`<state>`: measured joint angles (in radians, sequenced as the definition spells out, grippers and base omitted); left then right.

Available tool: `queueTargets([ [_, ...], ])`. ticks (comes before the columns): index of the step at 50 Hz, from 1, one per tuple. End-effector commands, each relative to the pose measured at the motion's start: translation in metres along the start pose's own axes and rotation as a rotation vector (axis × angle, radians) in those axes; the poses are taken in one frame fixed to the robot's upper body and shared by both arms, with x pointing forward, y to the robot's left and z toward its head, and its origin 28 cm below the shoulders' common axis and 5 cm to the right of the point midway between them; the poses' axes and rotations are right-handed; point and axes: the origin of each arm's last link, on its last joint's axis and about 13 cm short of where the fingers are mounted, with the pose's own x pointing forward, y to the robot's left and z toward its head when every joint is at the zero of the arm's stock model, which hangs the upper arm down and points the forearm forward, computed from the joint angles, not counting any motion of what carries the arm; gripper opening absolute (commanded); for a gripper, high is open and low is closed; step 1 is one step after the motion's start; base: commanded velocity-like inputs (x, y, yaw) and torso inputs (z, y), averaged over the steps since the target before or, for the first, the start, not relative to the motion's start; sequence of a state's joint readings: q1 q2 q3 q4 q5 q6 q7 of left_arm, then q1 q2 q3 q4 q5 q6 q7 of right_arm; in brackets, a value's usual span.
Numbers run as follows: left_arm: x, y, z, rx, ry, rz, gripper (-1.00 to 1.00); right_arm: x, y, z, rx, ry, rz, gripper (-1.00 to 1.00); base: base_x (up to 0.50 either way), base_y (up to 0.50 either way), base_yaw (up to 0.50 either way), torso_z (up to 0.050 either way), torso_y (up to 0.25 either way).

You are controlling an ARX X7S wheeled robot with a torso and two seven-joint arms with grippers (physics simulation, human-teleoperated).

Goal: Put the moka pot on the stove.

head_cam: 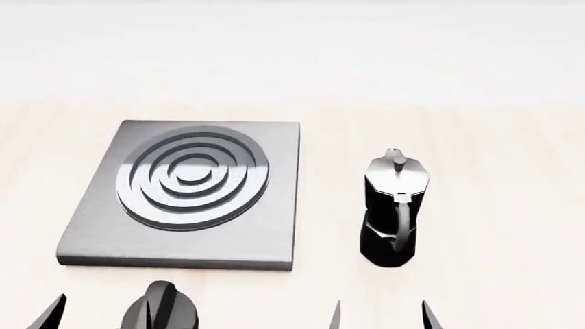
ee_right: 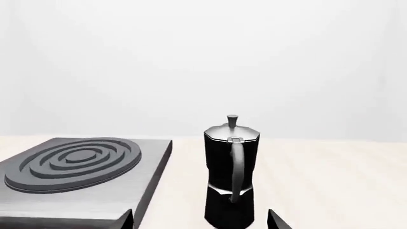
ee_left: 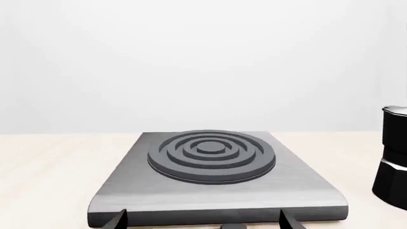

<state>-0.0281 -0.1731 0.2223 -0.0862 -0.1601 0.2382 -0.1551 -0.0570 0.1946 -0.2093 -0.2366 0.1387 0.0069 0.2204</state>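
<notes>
The moka pot (head_cam: 393, 205) stands upright on the pale wooden table, right of the stove (head_cam: 192, 195), handle toward me. It also shows in the right wrist view (ee_right: 230, 176) and at the edge of the left wrist view (ee_left: 393, 157). The stove, a grey slab with a ringed burner (ee_left: 207, 155), also shows in the right wrist view (ee_right: 70, 167). My right gripper (head_cam: 382, 315) is open and empty just short of the pot, which stands in line with the gap between its fingers (ee_right: 202, 220). My left gripper (ee_left: 202, 220) is open and empty at the stove's near edge.
A short black round knob (head_cam: 166, 310) with a raised ridge sits by the stove's near edge, close to my left fingertips (head_cam: 55, 310). The table (head_cam: 494, 137) runs back to a plain white wall.
</notes>
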Motion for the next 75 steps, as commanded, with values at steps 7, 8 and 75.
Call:
queueTargets([
  [7,0.0,0.0,0.0,0.004,0.001,0.0,1.0,-0.003,0.001,0.004,-0.01,-0.012,0.006,1.0,0.0,0.2,0.0,0.0,0.0],
  [8,0.0,0.0,0.0,0.003,0.001,0.0,1.0,-0.003,0.001,0.004,-0.011,-0.011,0.005,1.0,0.0,0.2,0.0,0.0,0.0],
  [75,0.0,0.001,0.0,0.01,0.002,0.002,1.0,-0.012,-0.002,0.001,0.018,-0.014,-0.012,1.0,0.0,0.16,0.0,0.0,0.0],
])
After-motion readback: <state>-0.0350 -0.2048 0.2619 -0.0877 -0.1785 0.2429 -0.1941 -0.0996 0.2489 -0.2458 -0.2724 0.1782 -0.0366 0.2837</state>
